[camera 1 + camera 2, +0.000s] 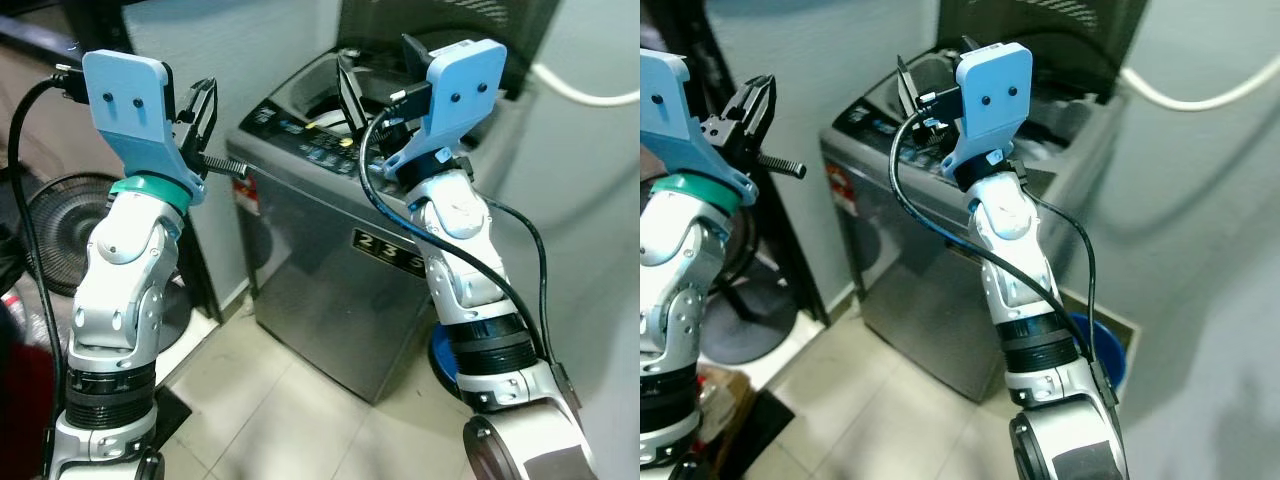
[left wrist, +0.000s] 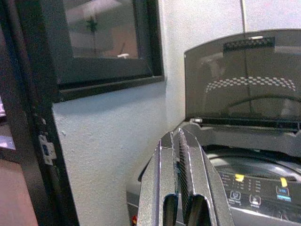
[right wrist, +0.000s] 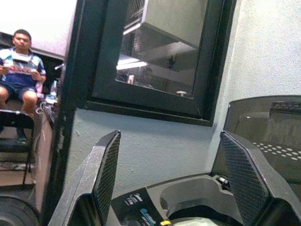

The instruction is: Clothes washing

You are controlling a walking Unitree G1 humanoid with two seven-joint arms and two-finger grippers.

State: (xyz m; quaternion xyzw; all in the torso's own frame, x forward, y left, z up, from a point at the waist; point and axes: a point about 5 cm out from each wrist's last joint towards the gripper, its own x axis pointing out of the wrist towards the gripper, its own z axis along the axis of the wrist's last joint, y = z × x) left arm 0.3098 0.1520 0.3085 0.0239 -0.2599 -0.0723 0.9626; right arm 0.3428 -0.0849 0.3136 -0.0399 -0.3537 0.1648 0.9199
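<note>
Both arms are raised in front of the head camera, nearest things in frame. Left claw (image 1: 203, 115) sits off the washer's front-left corner, fingers (image 2: 181, 188) pressed together on nothing; probably just parked clear so the right arm can work

Right claw (image 1: 350, 95) is over the washing machine (image 1: 330, 300), above the control panel (image 1: 320, 148) along its front edge, fingers (image 3: 106, 174) spread wide, empty. Looks like a pose for reaching into the tub, or for the buttons; can't say which

Lid (image 2: 244, 77) is tilted up at the back edge, so the tub (image 1: 335, 105) is open for access. Something pale shows inside but I can't tell if it's laundry or drum. No clothes visible elsewhere, so the load is either already in or not fetched yet

Past the machine's left side: a floor fan (image 1: 60, 230) on the floor. A blue container (image 1: 1110, 350) sits on the floor by its right side, contents hidden. Farther off, a seated person (image 3: 19, 61) beyond the dark window frame (image 3: 150, 56)
</note>
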